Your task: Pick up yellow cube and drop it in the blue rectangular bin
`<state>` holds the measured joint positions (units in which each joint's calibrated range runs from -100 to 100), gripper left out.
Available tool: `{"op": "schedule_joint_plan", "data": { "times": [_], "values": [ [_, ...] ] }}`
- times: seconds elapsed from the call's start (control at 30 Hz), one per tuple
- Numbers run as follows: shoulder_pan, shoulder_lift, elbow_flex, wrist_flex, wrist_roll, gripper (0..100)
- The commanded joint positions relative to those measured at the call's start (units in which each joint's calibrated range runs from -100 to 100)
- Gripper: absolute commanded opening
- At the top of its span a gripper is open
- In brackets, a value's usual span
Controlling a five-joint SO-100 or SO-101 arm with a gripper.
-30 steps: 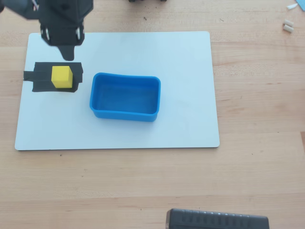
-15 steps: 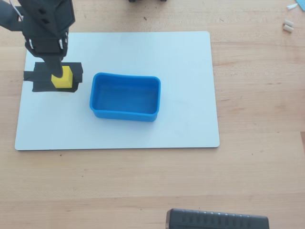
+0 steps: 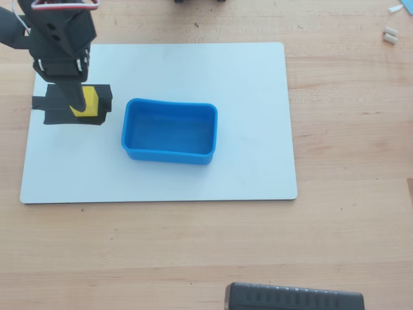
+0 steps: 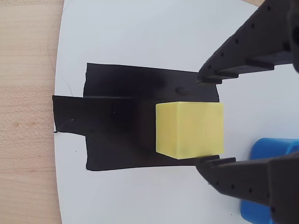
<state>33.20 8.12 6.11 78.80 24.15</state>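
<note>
Arm pose: comes in from top-left of overhead view, black, reaching down over the left part of the white board [image 3: 193,64]; wrist pointed steeply down.
Pincer [image 4: 208,119]: partly open, straddling the yellow cube [image 4: 189,129]. Wrist view: upper finger tip [image 4: 208,77] well clear of cube's top edge; lower finger tip [image 4: 208,163] right at cube's bottom edge, looks touching, can't confirm. No squeeze, cube not lifted.
Cube: sits on black tape patch [image 4: 117,116] stuck near board's left edge; overhead view shows it partly under the arm [image 3: 87,103].
Bin: blue rectangular bin [image 3: 169,155] mid-board, right of cube in overhead view, apart from it; nothing inside. Corner of it shows bottom-right in wrist view.
Counter [image 3: 348,129]: light wood, carries the board; dark ribbed object [image 3: 293,298] at bottom edge; small white bits [image 3: 390,33] top right.
</note>
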Motion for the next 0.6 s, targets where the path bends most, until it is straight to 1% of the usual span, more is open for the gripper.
{"op": "schedule_joint_plan", "data": {
  "times": [0.0, 0.1, 0.23, 0.4, 0.57],
  "values": [
    [0.16, 0.1, -4.84, -0.68, 0.39, 27],
    [0.16, 0.84, -4.66, -1.26, 0.39, 25],
    [0.5, 2.14, -4.29, -2.25, 0.29, 18],
    [-0.01, 2.14, -4.38, -1.42, -0.88, 18],
    [-1.38, -1.02, -7.84, 3.7, -3.52, 17]
  ]
}}
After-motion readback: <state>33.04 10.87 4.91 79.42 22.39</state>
